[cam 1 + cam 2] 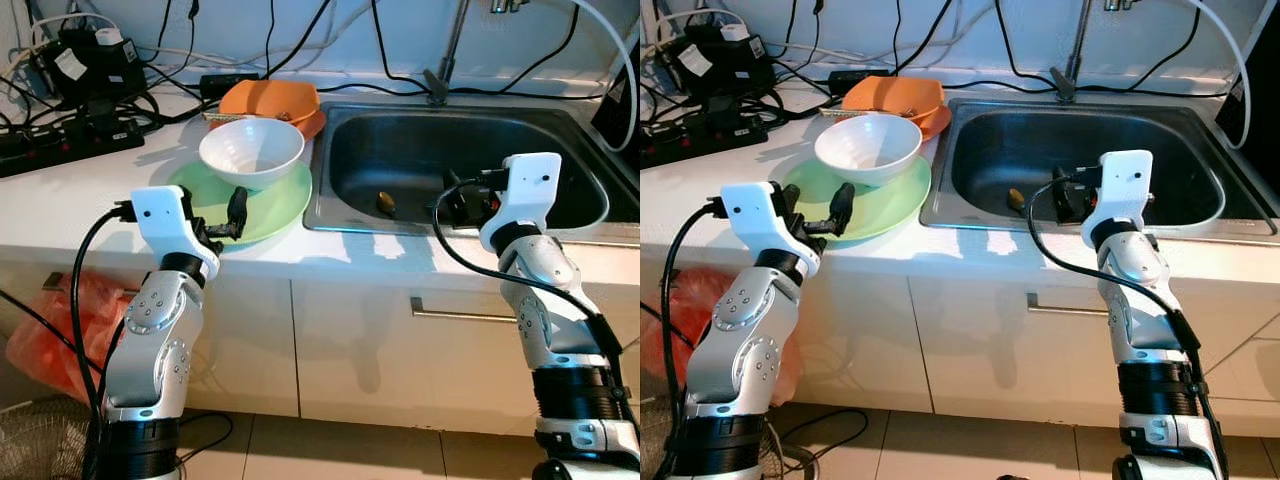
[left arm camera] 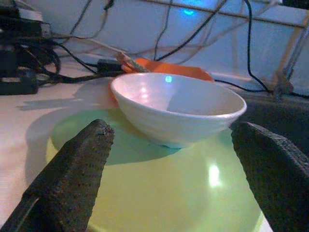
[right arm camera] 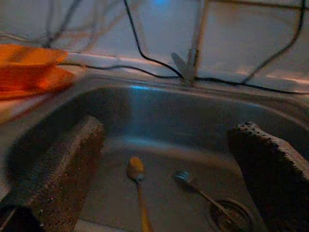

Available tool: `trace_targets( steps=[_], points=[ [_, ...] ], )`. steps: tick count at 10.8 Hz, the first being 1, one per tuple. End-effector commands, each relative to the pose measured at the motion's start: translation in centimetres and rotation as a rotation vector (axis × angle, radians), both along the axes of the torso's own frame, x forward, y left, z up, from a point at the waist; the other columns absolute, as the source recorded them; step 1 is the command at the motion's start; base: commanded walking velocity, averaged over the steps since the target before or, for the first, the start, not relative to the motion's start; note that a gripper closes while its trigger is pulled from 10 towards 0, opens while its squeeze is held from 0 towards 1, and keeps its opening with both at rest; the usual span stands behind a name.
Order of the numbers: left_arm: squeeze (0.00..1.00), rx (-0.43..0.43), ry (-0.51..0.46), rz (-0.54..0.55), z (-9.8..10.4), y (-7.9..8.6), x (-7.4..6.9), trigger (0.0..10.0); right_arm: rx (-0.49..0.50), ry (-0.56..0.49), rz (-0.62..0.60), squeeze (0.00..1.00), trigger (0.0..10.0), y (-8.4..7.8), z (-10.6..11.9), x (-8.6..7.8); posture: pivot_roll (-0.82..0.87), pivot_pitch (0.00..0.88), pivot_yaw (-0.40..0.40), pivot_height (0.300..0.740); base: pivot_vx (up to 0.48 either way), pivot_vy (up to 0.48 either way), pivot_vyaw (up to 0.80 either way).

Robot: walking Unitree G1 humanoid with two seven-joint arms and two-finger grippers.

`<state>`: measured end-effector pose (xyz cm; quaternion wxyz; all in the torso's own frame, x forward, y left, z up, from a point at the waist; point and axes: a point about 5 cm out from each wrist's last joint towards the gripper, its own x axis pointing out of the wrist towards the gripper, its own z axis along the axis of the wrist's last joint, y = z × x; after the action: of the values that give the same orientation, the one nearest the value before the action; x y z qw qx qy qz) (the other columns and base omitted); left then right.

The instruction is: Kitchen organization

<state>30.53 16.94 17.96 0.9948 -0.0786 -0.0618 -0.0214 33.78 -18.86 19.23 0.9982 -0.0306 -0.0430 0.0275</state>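
A white bowl (image 1: 251, 150) sits on a light green plate (image 1: 272, 207) at centre left of the left eye view, on the white countertop (image 1: 60, 205). Behind it, toward the top, lies an orange dish (image 1: 272, 101). The left gripper (image 1: 226, 220) hovers at the plate's near edge, fingers spread and grasping nothing. At centre right, the steel sink (image 1: 350, 135) holds a yellow-handled spoon (image 3: 137, 183) and a metal fork (image 3: 193, 185) near the drain (image 3: 231, 215). The right gripper (image 1: 462, 203) reaches over the sink's front rim, fingers parted and empty. Black power strips and cables (image 1: 70, 95) crowd the upper left corner.
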Motion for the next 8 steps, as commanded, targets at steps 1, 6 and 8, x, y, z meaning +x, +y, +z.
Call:
trace_targets(
  steps=[1, 6, 8],
  points=[
    [0.0, 0.012, -0.042, 0.03, 1.3, 0.1, 0.3, 10.0, 0.024, -0.019, 0.035, 0.0, 10.0, 0.7, 0.5, -0.2, 0.04, 0.0, 0.017, 0.74, 0.0, 0.0, 0.0],
    [0.0, 0.008, -0.124, 0.005, 4.9, -0.5, 1.6, 10.0, 0.051, -0.09, 0.129, 0.0, 10.0, 3.0, 2.6, -0.5, 0.03, 0.0, 0.02, 0.74, 0.161, 0.0, 0.0],
    [0.0, 0.006, -0.138, -0.008, 5.4, -0.7, 1.6, 10.0, 0.055, -0.093, 0.133, 0.0, 10.0, 3.2, 2.7, -0.7, 0.03, 0.0, 0.023, 0.74, 0.472, 0.0, 0.0]
  ],
)
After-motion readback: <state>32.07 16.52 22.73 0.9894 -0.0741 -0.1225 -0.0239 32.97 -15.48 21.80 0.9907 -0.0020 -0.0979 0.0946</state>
